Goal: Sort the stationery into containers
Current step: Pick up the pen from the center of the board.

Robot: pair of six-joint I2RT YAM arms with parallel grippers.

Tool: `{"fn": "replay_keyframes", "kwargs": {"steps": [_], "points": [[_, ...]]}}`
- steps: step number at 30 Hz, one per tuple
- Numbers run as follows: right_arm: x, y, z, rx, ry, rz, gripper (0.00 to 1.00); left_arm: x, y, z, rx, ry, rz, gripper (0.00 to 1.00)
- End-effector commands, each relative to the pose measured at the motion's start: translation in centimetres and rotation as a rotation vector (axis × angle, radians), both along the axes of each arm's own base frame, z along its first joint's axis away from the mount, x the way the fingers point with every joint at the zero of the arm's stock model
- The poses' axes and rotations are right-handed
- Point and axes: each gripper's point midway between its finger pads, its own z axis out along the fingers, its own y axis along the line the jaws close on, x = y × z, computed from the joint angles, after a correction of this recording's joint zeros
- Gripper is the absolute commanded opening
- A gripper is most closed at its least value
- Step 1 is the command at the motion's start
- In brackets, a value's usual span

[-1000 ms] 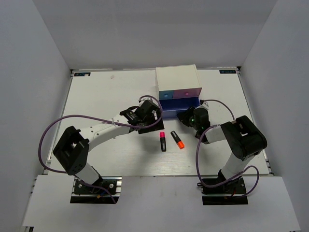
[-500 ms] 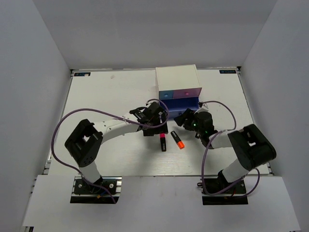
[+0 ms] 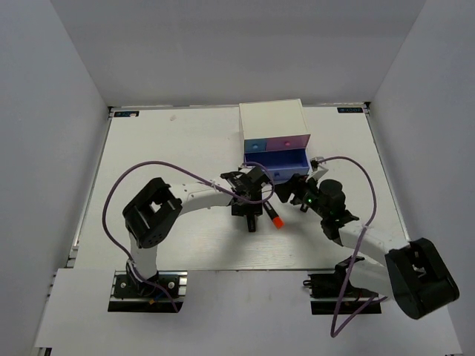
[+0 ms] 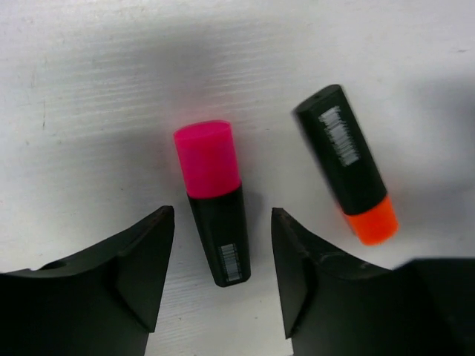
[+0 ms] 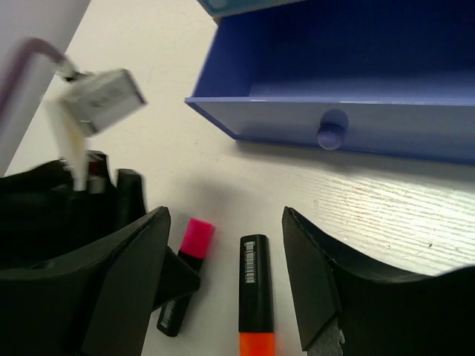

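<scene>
Walls [image 3: 223,52] of plain grey enclose the white wood-grain table [image 3: 163,163] bearing a cabinet [image 3: 272,119].

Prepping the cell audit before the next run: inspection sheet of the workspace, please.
Surface: white table, no spills seen.
Job's things: pink-capped highlighter and orange-capped highlighter lie flat, apart, in front of the white cabinet. Wide blue drawer is pulled open, nothing visible in the part shown. Light blue drawer and pink drawer appear shut.
Clutter: nothing seen.
Grippers: left gripper open, fingers either side of the pink-capped highlighter. Right gripper open, raised near the orange-capped highlighter.
Cables: purple cables loop loosely off both arms.
Surroundings: plain grey walls.
</scene>
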Motion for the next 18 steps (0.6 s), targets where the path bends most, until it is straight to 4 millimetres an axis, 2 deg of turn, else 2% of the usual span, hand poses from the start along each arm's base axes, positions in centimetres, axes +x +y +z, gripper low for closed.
{"fn": "replay_keyframes", "kwargs": {"steps": [1,2,3,7,10,11,13,14,15,16,17,18], "points": [[-0.8,-0.5,1.3,-0.057,-0.092,0.044,0.68,0.7,0.3,1.0,0.058,-0.051,0.016,0.63],[-0.8,-0.7,1.3,-0.087,-0.111,0.050,0.68,0.8,0.2,0.7,0.064,-0.048,0.015,0.60],[-0.9,-0.9,2.6,-0.080,-0.151,0.043,0.68,0.6,0.1,0.2,0.079,-0.049,0.010,0.59],[-1.1,-2.1,3.2,-0.141,-0.185,0.013,0.59,0.4,0.7,-0.3,0.110,-0.040,0.013,0.54],[-1.4,-2.4,3.1,-0.200,-0.197,0.039,0.44,0.0,0.6,-0.6,0.111,-0.040,0.003,0.47],[-1.4,-2.4,3.4,-0.206,-0.209,0.045,0.33,-0.1,0.7,-0.9,0.113,-0.039,0.003,0.41],[-1.7,-2.4,3.4,-0.230,-0.212,0.072,0.21,0.0,0.7,-0.5,0.108,-0.046,-0.004,0.34],[-1.8,-2.4,3.1,-0.243,-0.207,0.085,0.18,0.0,0.6,-0.2,0.101,-0.051,-0.004,0.30],[-2.0,-2.0,3.7,-0.264,-0.238,0.129,0.29,0.2,0.4,0.6,0.082,-0.068,-0.011,0.23],[-2.0,-2.2,3.4,-0.305,-0.249,0.142,0.84,0.3,0.3,1.1,0.072,-0.075,-0.010,0.20],[-1.5,-3.0,3.3,-0.323,-0.238,0.094,0.90,0.6,-0.1,2.4,0.041,-0.107,-0.025,0.17],[-1.1,-3.1,3.9,-0.314,-0.230,0.069,0.90,0.7,-0.9,3.5,0.007,-0.136,-0.041,0.16]]}}
